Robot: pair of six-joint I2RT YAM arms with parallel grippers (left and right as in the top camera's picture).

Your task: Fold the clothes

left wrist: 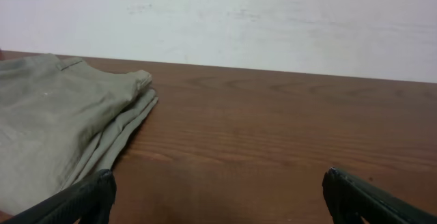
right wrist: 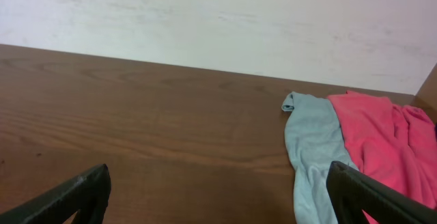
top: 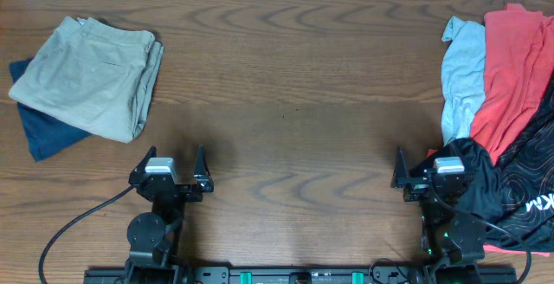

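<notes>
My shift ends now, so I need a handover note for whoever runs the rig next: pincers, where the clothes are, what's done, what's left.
Left pincer: open, empty, near the front of the table.
Right pincer: open, empty, also near the front.
Done, by the look of it: a khaki garment lies folded on top of a dark blue garment, far left.
Left to do: the grey-blue shirt, red shirt and black shirt lie unfolded in an overlapping heap at the right edge. The black shirt is closest to the right arm.
</notes>
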